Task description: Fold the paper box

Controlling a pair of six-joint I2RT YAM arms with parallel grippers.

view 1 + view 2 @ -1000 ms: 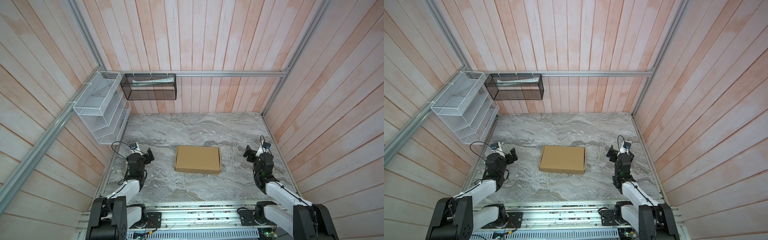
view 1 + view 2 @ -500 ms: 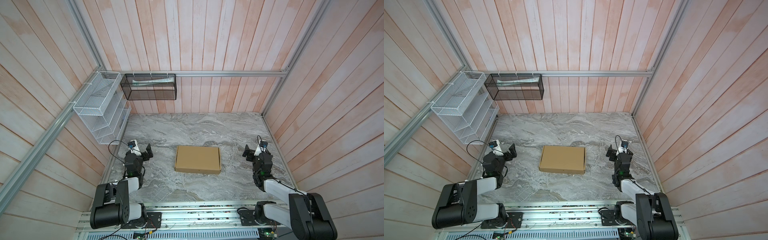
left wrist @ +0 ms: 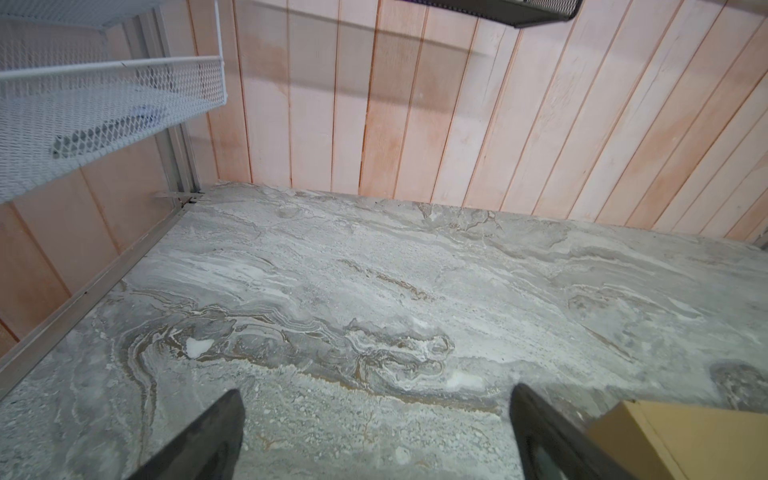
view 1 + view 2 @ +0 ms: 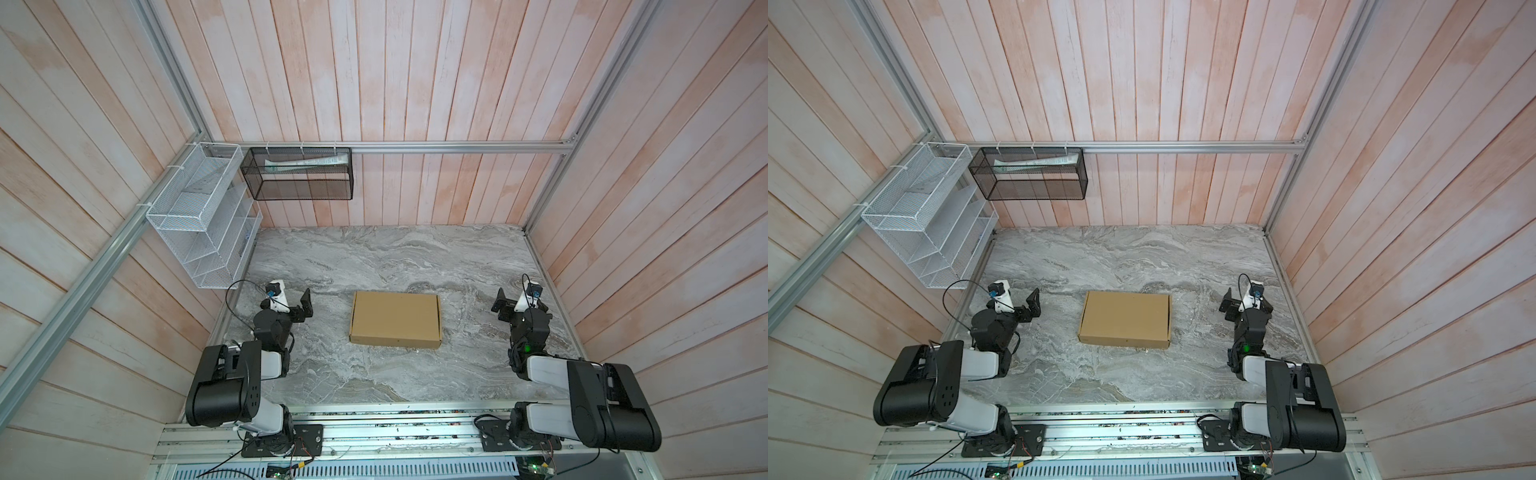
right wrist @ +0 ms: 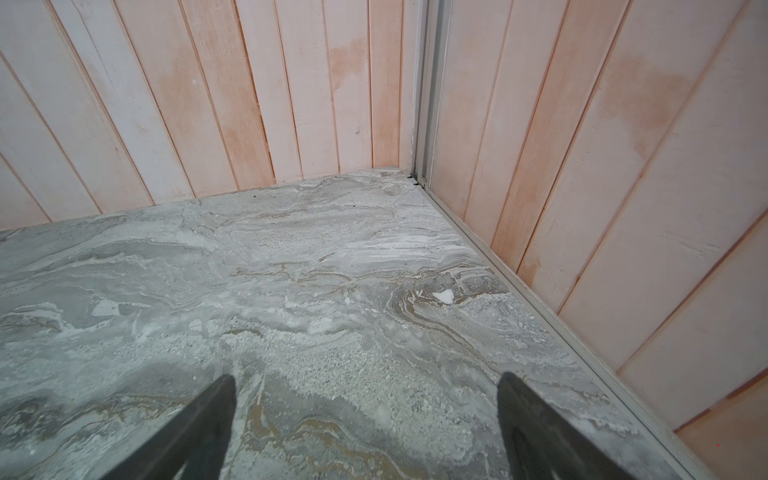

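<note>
Left gripper (image 3: 376, 392) and right gripper (image 5: 365, 379) are both hanging with jaws spread wide, gripping nothing. Paper box (image 4: 395, 319) is lying closed and flat on the marble table (image 4: 374, 257), between the two grippers and touching neither. Its corner (image 3: 685, 440) is showing just outside one left finger (image 3: 540, 432).

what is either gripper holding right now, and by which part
Nothing is held. The left gripper and the right gripper both stand open and empty, each well apart from the paper box, which lies closed between them.
</note>
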